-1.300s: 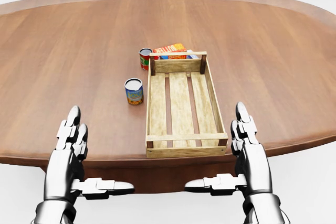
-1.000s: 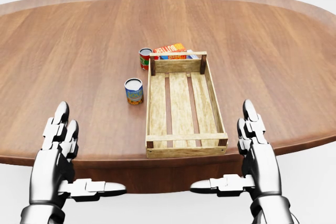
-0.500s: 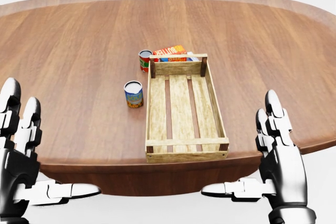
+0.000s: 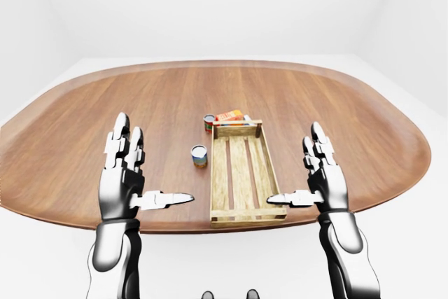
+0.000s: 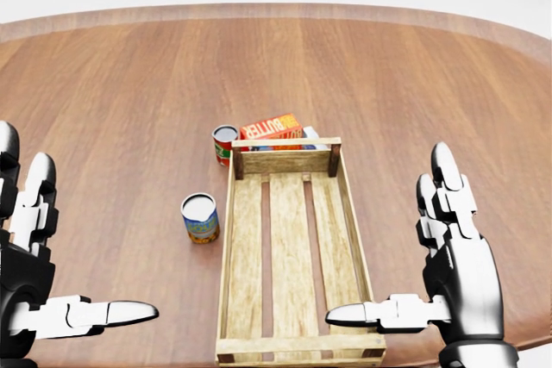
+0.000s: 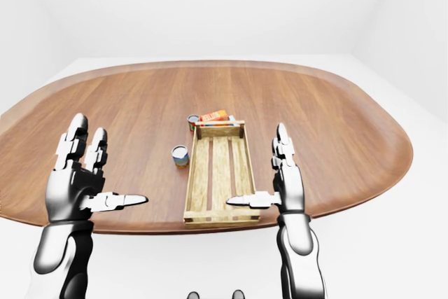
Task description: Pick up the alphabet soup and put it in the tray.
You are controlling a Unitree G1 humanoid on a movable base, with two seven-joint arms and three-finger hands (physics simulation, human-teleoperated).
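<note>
L hand (image 5: 30,273) & R hand (image 5: 453,269) hovering w/ fingers spread, holding nothing. Alphabet soup (image 5: 200,218) standing upright on table (image 5: 129,109), just left of tray (image 5: 289,247), head view.

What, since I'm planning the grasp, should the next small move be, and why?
Probably reach the open left hand toward the blue-and-yellow labelled can, likely the alphabet soup: it stands upright on the brown wooden table, left of the empty slatted wooden tray, on that hand's side, untouched.
</note>
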